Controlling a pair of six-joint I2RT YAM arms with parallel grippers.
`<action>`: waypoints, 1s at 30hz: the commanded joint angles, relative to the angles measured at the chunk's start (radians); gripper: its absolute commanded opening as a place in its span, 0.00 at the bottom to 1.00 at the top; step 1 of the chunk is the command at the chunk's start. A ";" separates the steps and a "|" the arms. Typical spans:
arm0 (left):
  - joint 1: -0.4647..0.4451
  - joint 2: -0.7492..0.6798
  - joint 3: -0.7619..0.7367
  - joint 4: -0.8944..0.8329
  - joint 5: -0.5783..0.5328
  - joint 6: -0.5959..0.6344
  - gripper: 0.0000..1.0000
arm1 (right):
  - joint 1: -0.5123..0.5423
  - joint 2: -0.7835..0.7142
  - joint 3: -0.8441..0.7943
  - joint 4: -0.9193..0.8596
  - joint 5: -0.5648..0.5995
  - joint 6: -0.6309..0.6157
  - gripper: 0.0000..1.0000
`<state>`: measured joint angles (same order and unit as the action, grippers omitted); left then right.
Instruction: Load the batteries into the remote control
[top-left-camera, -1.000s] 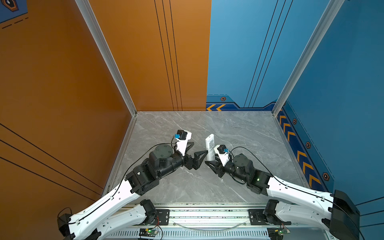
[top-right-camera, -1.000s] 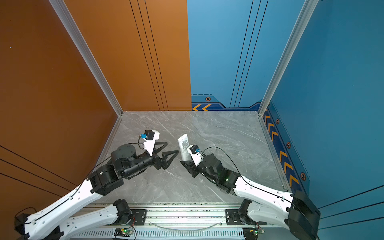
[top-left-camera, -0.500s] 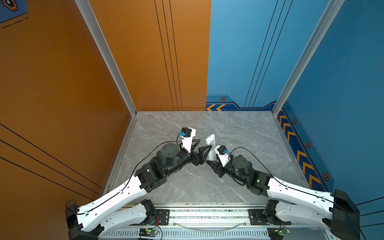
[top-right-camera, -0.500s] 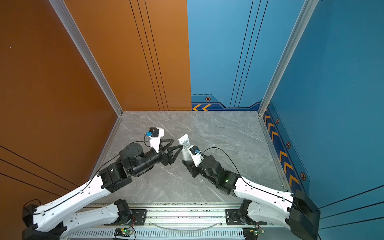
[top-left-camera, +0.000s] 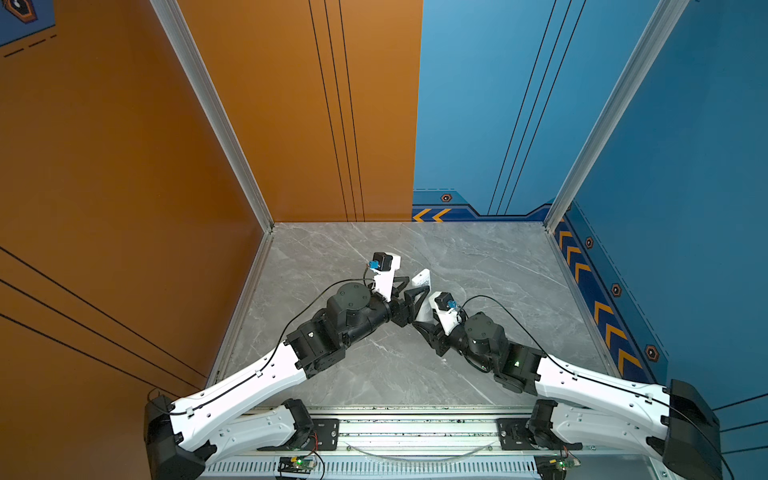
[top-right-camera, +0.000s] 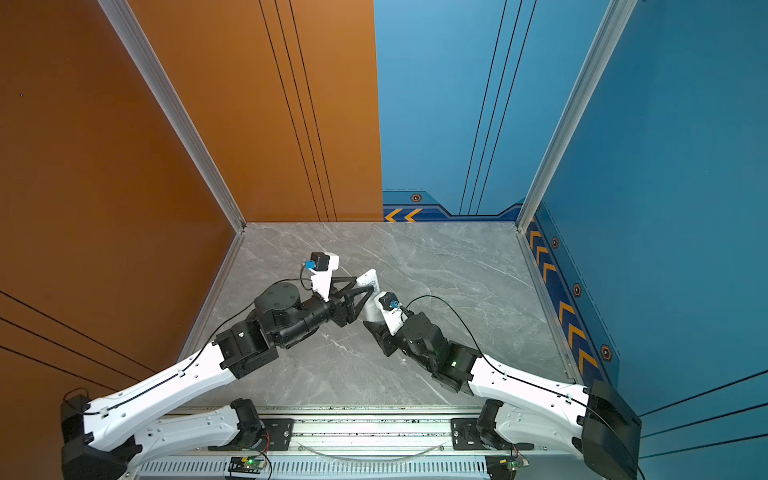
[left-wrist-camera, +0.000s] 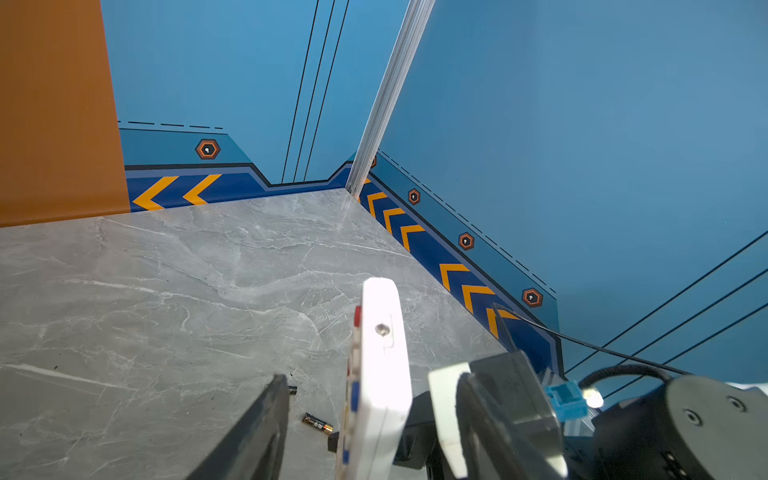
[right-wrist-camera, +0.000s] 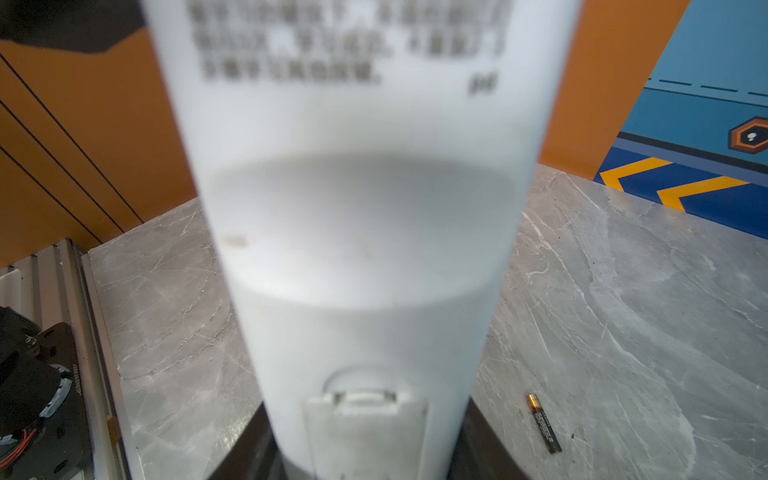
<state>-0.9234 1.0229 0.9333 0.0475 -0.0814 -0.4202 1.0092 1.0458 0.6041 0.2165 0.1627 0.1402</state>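
Note:
The white remote control (top-left-camera: 422, 281) (top-right-camera: 368, 281) stands tilted above the table's middle, its lower end gripped by my right gripper (top-left-camera: 428, 322) (top-right-camera: 374, 326). In the right wrist view its printed white back (right-wrist-camera: 365, 257) fills much of the picture, with the gripper (right-wrist-camera: 365, 451) shut on it. My left gripper (top-left-camera: 412, 291) (top-right-camera: 360, 289) straddles the remote's upper half. In the left wrist view the remote (left-wrist-camera: 380, 374) sits between that gripper's (left-wrist-camera: 372, 386) open jaws, with a gap on each side. One of the batteries (left-wrist-camera: 318, 423) (right-wrist-camera: 544, 423) lies on the table. A second dark end (left-wrist-camera: 292, 390) peeks from behind a finger.
A small hatch with a latch (right-wrist-camera: 365, 428) sits closed on the remote's back near the right jaws. The grey marble table (top-left-camera: 478, 266) is walled by orange and blue panels. An aluminium rail (top-left-camera: 415, 428) carrying both arm bases runs along the front edge.
My left arm has swung right to the remote, and its jaws have narrowed around the remote's upper half. The right arm and the remote have stayed put.

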 joint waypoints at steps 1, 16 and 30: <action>-0.008 0.013 -0.001 0.039 -0.032 -0.004 0.61 | 0.009 -0.024 0.017 0.012 0.033 -0.021 0.00; -0.031 0.070 0.009 0.074 -0.067 -0.006 0.49 | 0.026 -0.032 -0.004 0.031 0.097 -0.018 0.00; -0.032 0.111 0.013 0.110 -0.051 -0.009 0.42 | 0.034 -0.032 -0.013 0.055 0.085 -0.020 0.00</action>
<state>-0.9447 1.1267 0.9333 0.1249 -0.1246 -0.4278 1.0351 1.0328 0.6029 0.2199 0.2337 0.1295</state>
